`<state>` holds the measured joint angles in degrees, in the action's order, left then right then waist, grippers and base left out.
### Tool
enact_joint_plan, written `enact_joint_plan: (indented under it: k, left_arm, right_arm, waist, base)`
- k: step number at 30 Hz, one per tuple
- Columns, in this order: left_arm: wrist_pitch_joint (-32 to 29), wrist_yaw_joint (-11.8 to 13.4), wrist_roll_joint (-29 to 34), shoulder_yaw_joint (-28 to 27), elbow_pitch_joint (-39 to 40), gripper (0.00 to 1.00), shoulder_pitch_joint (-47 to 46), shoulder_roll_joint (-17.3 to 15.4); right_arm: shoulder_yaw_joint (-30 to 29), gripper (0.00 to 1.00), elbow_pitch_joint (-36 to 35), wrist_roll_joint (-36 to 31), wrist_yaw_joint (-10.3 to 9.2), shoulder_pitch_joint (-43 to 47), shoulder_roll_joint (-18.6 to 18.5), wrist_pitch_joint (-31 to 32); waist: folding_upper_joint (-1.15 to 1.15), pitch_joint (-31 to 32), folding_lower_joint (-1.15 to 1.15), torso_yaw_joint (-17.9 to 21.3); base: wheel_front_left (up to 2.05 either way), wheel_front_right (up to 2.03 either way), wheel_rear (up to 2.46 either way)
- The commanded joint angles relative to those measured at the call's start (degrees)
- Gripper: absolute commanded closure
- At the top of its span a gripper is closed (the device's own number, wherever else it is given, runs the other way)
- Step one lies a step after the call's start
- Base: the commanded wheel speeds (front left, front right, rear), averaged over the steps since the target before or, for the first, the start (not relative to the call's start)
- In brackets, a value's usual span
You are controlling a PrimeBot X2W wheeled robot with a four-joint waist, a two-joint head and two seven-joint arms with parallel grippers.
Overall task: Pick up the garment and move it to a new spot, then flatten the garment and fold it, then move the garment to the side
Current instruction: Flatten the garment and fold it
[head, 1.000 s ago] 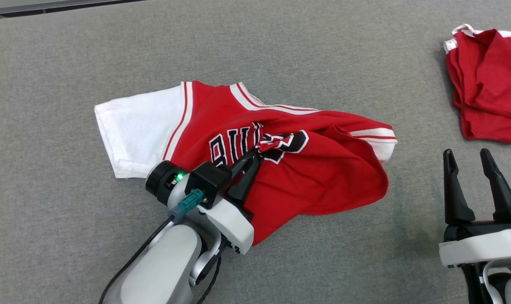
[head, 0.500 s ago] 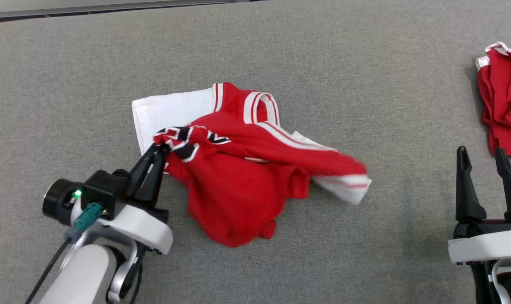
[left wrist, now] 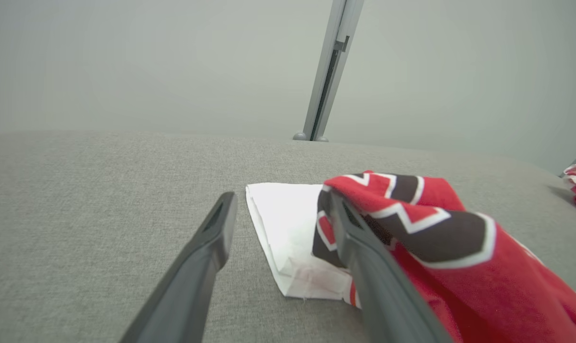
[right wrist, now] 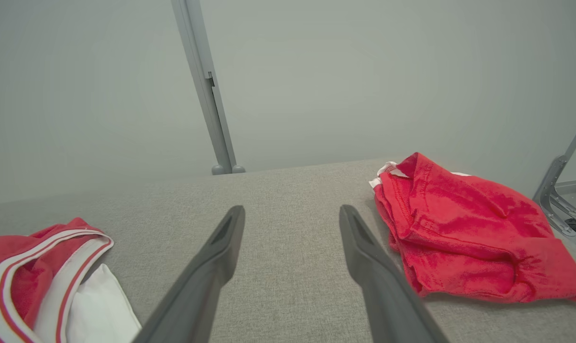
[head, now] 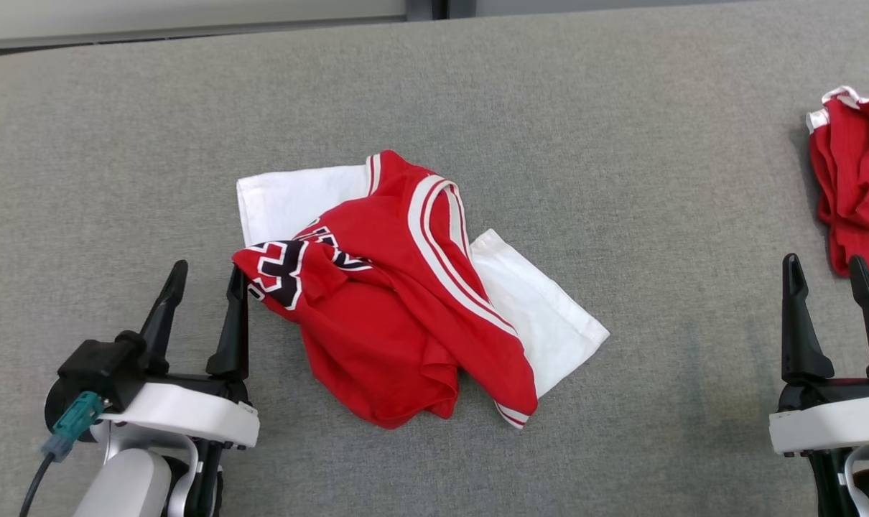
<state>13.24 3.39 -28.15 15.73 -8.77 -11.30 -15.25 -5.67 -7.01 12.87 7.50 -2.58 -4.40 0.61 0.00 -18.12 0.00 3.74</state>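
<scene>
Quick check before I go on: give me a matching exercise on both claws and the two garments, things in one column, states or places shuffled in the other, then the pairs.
Column one:
1. left claw
2. right claw
3. jersey
4. plain red garment

Column two:
A. heaped far to the robot's right
B. open, one finger against the jersey's bunched corner
C. crumpled in the middle, not yet flat
D. open over the bare grey surface, nothing between its fingers

Pairs: 1-B; 2-D; 3-C; 4-A
</scene>
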Motion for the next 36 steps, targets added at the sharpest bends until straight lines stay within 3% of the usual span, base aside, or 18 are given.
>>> enact_joint_plan:
  k: [1,6,17,32,36]
  left_arm:
    - [0.7,0.3,-0.4,-1.1,0.2,0.0,0.5,0.2]
    - [1.8,0.7,1.0,-3.8,2.7,0.0,1.9,1.1]
    - [1.9,1.2,4.9,-1.8,5.8,0.0,5.5,1.4]
    - [0.5,2.3,5.0,-1.1,7.4,0.0,6.2,0.7]
    - [0.6,2.4,5.3,-0.8,7.9,0.0,4.9,0.7]
  right_arm:
    - [-0.2,0.0,-0.5,-0.6,-0.03,0.3,-0.4,0.3]
    - [0.4,0.0,-1.1,-1.0,-0.03,1.6,-1.5,1.5]
    - [1.7,0.0,-2.6,-1.3,-0.03,4.7,-2.4,4.5]
    - [1.8,0.0,-3.7,-1.4,-0.03,5.9,-2.0,5.3]
    - [5.8,0.0,-2.6,-0.9,-0.03,5.9,-3.0,5.9]
  waist:
    - [0.0,1.0,0.0,-0.5]
    - [0.0,4.3,0.0,-1.6]
    - [0.0,10.4,0.0,-2.2]
    - [0.0,10.4,0.0,-2.9]
    - [0.0,9.3,0.0,-4.0]
  base:
    - [0.0,0.0,0.0]
    - [0.0,0.0,0.0]
    - [0.0,0.0,0.0]
    - [0.0,0.0,0.0]
    - [0.0,0.0,0.0]
